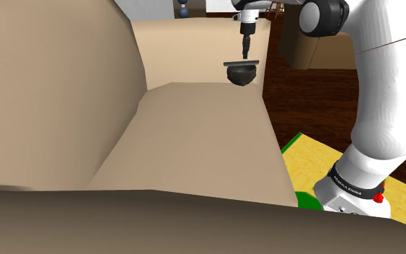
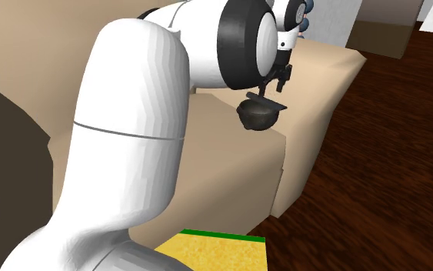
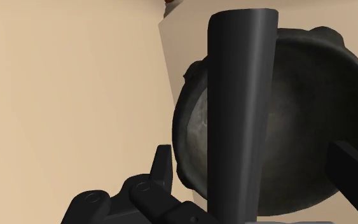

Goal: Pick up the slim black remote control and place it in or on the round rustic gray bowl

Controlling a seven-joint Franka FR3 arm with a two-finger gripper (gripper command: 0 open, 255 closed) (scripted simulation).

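The slim black remote (image 3: 241, 108) lies flat across the rim of the dark gray bowl (image 3: 304, 95), bridging it, so the placing looks done. The fingers (image 3: 163, 167) stand wide apart on either side of it, gripping nothing. The bowl sits at the far right end of the beige sofa seat (image 1: 194, 137).

Shoulder: set beside the stand (image 1: 320, 159), aimed along the sofa (image 1: 194, 137).
Second exterior: placed close behind the arm (image 2: 130, 138).
Wrist: held near the bowl (image 3: 298, 114).
Shared: bowl.
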